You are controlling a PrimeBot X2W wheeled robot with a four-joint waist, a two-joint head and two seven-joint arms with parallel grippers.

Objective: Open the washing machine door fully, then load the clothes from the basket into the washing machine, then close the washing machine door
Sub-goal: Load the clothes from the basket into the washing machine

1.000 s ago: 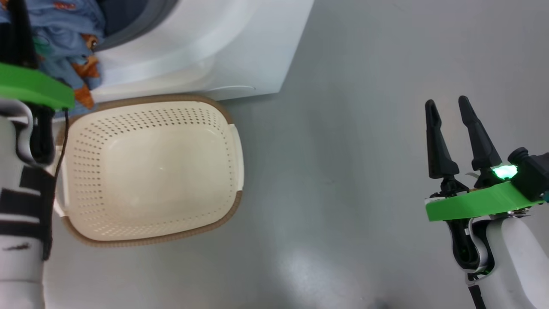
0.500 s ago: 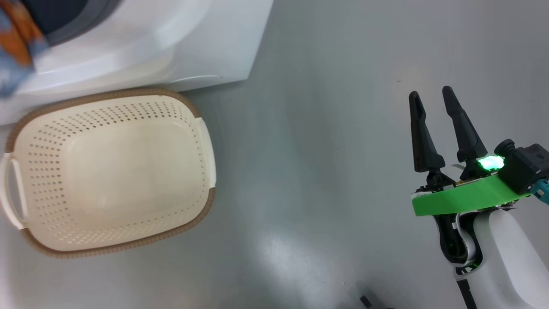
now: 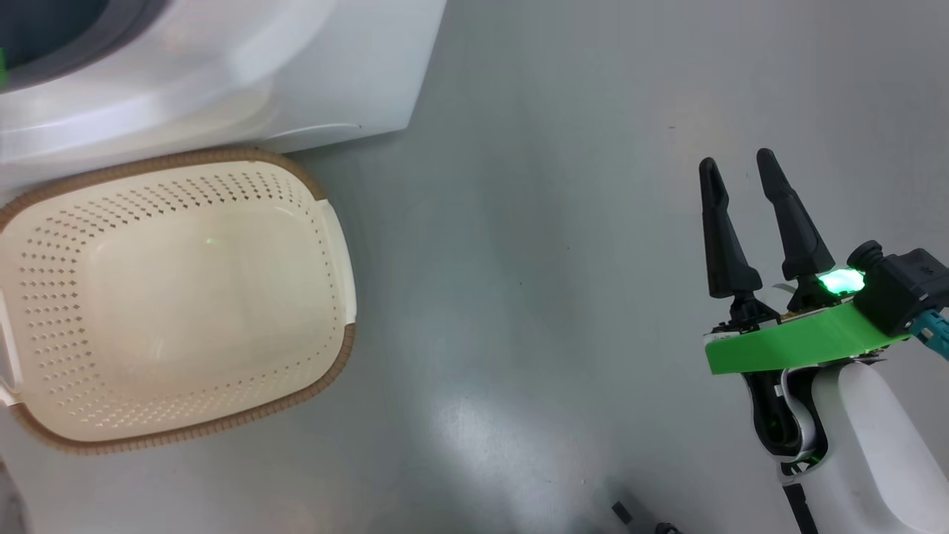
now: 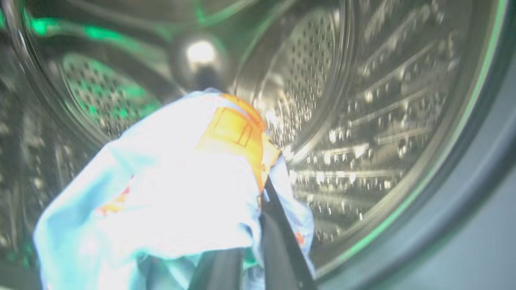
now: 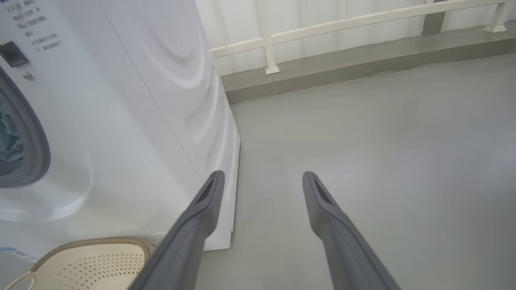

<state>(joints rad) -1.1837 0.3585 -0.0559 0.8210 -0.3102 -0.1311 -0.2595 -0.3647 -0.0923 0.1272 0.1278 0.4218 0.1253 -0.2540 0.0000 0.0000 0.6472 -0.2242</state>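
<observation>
Left end effector (image 4: 250, 241), clamped on the light-blue clothes (image 4: 173, 181), holds them inside the washing machine (image 4: 363, 121). Right end effector (image 3: 735, 159) hovers above the floor (image 3: 534, 259), fingers apart, with the basket (image 3: 185, 196) well to its left.
</observation>
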